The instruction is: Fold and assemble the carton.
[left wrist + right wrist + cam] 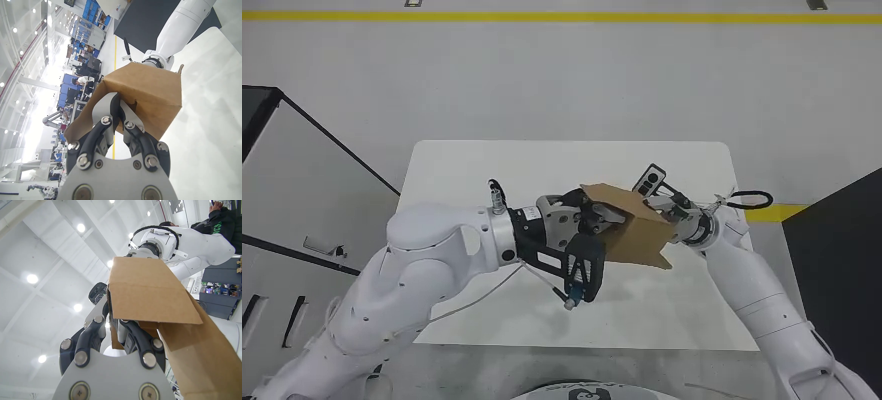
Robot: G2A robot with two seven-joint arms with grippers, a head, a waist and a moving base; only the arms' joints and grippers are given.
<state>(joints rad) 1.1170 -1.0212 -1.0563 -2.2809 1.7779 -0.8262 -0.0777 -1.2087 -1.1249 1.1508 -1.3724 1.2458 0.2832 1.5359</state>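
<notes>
Carton of brown corrugated cardboard hangs above the white rectangular table, long axis running sideways from left gripper to right gripper. Left wrist view — fingers clenched on a flap edge. Right wrist view — fingers pinching a side wall.
</notes>
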